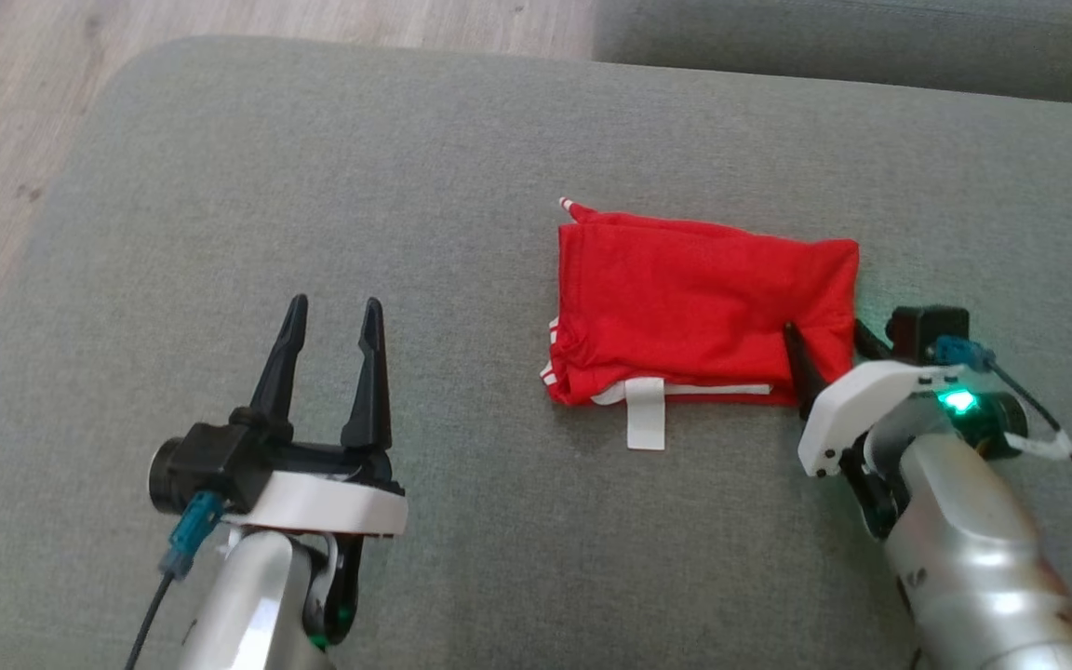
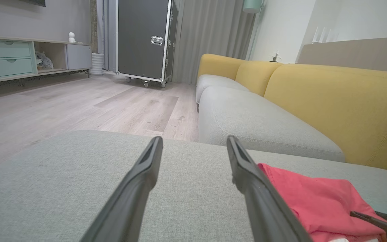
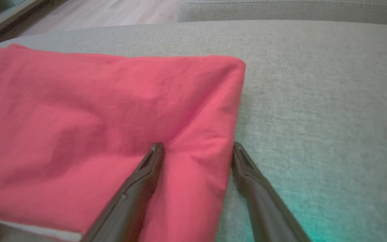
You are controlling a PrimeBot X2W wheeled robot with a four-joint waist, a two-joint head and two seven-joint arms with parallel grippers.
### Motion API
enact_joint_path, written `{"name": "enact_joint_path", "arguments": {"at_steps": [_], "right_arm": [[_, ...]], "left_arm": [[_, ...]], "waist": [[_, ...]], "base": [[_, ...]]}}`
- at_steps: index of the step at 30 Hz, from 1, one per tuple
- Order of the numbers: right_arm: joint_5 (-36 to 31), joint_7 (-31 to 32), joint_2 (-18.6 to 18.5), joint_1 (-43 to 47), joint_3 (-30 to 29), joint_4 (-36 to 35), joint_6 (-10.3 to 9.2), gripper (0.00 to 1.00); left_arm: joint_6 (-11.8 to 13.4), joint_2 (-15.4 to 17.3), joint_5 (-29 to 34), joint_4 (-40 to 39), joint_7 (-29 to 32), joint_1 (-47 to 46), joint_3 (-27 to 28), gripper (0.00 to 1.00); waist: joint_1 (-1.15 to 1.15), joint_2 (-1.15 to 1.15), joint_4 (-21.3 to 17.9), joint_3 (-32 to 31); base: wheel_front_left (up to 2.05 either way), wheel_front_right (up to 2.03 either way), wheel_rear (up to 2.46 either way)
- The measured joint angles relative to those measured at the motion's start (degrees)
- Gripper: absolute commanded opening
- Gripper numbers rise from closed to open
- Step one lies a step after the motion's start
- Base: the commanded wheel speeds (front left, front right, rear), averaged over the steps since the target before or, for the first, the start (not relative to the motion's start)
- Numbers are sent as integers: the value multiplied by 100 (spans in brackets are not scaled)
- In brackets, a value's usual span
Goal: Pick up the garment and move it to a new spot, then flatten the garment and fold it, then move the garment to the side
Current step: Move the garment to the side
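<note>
**Red garment (image 1: 685, 298) sits folded on the grey cushion (image 1: 313, 140), both claws spread wide**

So the garment is a tidy red rectangle, a bit right of the middle in the head view. It lies flat on the cushion, with white striped trim poking out at its upper left corner and along its left edge. A white tag (image 1: 645, 414) hangs off the lower edge onto the cushion.

The right claw (image 1: 824, 328) is at the lower right of the frame, parked right at the garment's lower right corner. It's wide open and not gripping anything. In the right wrist view its 2 fingers straddle the garment's right edge. 1 finger (image 3: 146, 174) has its tip on the red cloth, where a few creases meet. The other finger (image 3: 254, 178) is over bare cushion just beside the edge. A green light (image 1: 959, 402) glows on that wrist.

The left claw (image 1: 335, 302) is at the lower left of the head view, well apart from the garment. It's also spread wide, empty, and pointing up the frame over bare cushion.

The left wrist view also catches wood floor (image 2: 79, 101), a yellow sofa back (image 2: 341, 101) and a black wheeled case (image 2: 143, 37).
</note>
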Motion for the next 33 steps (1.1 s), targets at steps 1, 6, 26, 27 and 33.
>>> {"name": "enact_joint_path", "arguments": {"at_steps": [1,6,26,27,33], "right_arm": [[21,2,-21,-68,73,85,0,100],[102,-99,-49,-303,349,435,1,0],[-1012,-998,-1024,-569,783,-132,1,0],[-1011,-977,-1162,-603,837,-197,0,0],[-840,-659,-1916,-842,999,-546,1,0]], "left_arm": [[4,0,0,1,0,-3,-13,100],[25,0,0,16,1,-21,-33,100],[56,0,-62,-123,0,-10,-379,100],[64,0,-65,-143,0,-14,-386,100],[97,0,-67,-187,0,-116,-400,100]], "waist": [[0,0,22,12],[0,0,38,-18],[-1,0,-1256,-261],[-1,0,-1321,-247],[0,0,-1553,-58]], "base": [[0,0,0],[0,0,0],[0,0,0],[0,0,0],[0,0,0]]}}
